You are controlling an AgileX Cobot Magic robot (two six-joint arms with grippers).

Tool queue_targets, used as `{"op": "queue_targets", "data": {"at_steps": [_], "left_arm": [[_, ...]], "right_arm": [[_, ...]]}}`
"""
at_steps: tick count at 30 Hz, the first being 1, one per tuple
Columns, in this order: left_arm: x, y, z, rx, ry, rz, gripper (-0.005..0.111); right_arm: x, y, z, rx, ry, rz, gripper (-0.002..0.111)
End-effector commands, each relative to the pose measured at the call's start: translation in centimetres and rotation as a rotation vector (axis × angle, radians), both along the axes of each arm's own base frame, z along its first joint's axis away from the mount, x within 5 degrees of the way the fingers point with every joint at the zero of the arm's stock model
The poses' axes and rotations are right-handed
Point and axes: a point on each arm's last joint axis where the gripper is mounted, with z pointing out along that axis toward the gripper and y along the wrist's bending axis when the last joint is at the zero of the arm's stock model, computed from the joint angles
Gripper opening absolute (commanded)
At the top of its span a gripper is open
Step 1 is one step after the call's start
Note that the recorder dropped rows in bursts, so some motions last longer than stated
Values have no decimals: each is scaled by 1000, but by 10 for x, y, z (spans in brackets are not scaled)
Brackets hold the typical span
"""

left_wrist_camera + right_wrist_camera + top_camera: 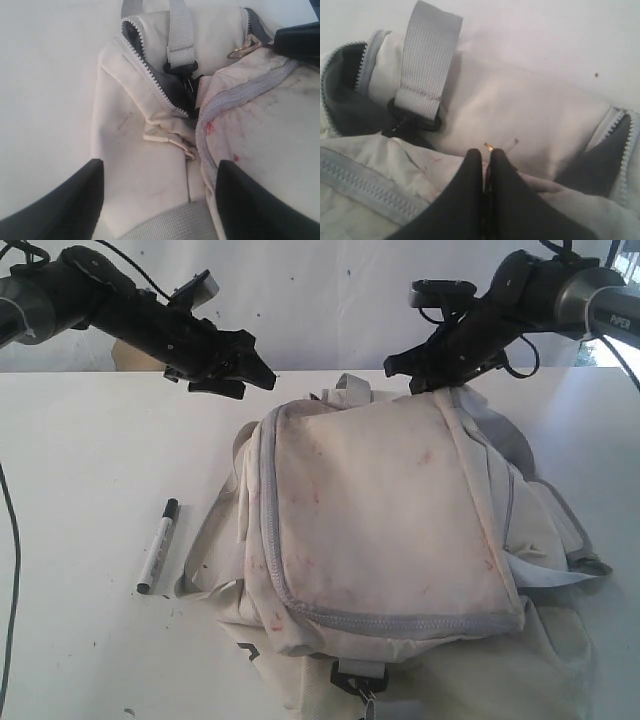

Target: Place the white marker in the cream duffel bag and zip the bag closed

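Note:
The white marker [158, 545] with its black cap lies on the table left of the cream duffel bag [380, 510], clear of both grippers. The bag's stained top flap is raised at its far edge. My right gripper [415, 370] [482, 152] is shut there on the flap edge, with a small metal zipper pull [245, 50] sticking out past its fingertips. The unzipped opening shows the dark grey lining [165, 85]. My left gripper [252, 373] [160, 164] hovers open above the bag's far left corner, holding nothing.
A grey webbing strap with a black clip [180, 55] crosses the bag's far end. A loose cream pull tab [157, 137] lies on the fabric. More straps and a black clip [358, 677] hang off the bag's near side. The white table [90, 460] runs on to the left.

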Motion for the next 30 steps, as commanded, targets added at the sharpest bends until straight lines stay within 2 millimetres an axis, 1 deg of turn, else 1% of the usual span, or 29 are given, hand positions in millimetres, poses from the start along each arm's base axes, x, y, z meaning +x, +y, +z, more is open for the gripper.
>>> {"op": "queue_targets", "data": {"at_steps": [1,7,10,12,15,18,21,22,24,25,27,28,30], "left_arm": [[-1,2,8,18,-25,-3,69],[0,2,7,30,-30,-1,69],[0,2,7,30,-30,-1,69],[0,2,7,30,-30,-1,69],[0,2,7,27,-28,-2,69],[0,2,8,22,-27,-2,69],[0,2,8,23,-34,-6,69],[-1,2,8,26,-36,-16,69],[-1,2,8,32,-53,-32,69],[-1,2,8,36,-66,-43,69],[-1,2,8,40,-76,-53,69],[-1,2,8,41,-79,-56,69],[0,2,8,43,-83,-52,69]], "right_arm": [[1,-1,24,21,-94,-23,0],[-5,2,52,85,-123,-30,0],[-10,2,60,85,-110,-17,0],[-13,2,67,71,-119,9,0],[-18,1,75,14,-146,97,0],[-22,2,79,-98,-197,267,0],[-28,5,78,-202,-245,504,0],[-31,7,76,-241,-262,616,0],[-38,11,74,-258,-270,778,0],[-43,14,73,-257,-282,894,0],[-50,17,73,-251,-294,1036,0],[-53,18,74,-246,-304,1089,0],[-56,19,74,-233,-303,1130,0]]}}
